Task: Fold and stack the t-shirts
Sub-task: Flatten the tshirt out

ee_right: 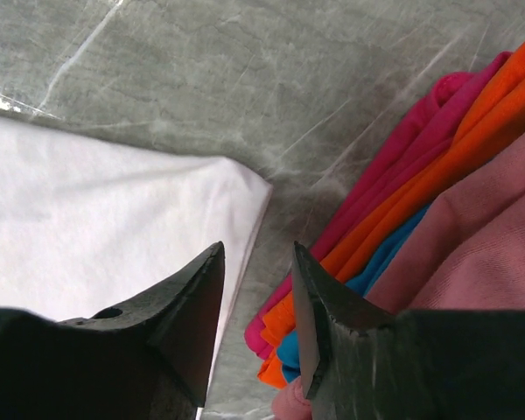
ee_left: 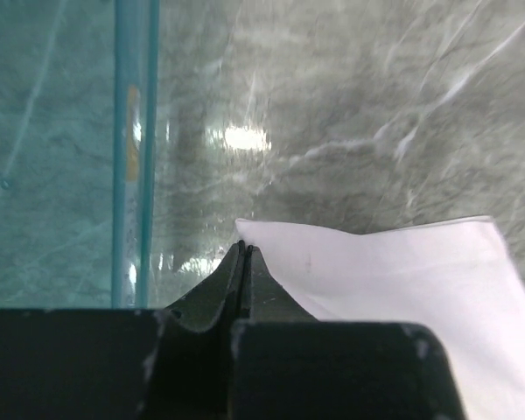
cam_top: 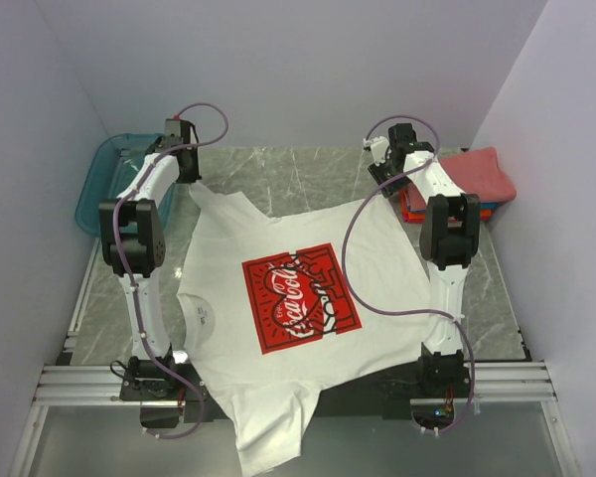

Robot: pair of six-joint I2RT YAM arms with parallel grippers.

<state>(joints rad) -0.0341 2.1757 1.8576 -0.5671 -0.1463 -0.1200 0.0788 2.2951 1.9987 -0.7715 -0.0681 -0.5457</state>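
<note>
A white t-shirt (cam_top: 278, 368) with a red square Coca-Cola print (cam_top: 300, 298) lies spread flat on the marble table, collar to the left. My left gripper (cam_top: 185, 171) (ee_left: 243, 248) is at the far left, shut on the corner of the tee's far sleeve (ee_left: 367, 262), which is drawn out to a point. My right gripper (cam_top: 383, 167) (ee_right: 258, 248) hangs open above the tee's far right corner (ee_right: 201, 210), holding nothing. Just to its right sits a stack of folded t-shirts (cam_top: 469, 177) (ee_right: 437, 149): coral-red on top, with magenta, orange and blue edges below.
A teal plastic bin (cam_top: 101, 184) stands at the far left, its wall (ee_left: 131, 131) close beside my left fingers. Walls close in the table on three sides. The tee's near sleeve hangs over the front rail (cam_top: 79, 383) between the arm bases.
</note>
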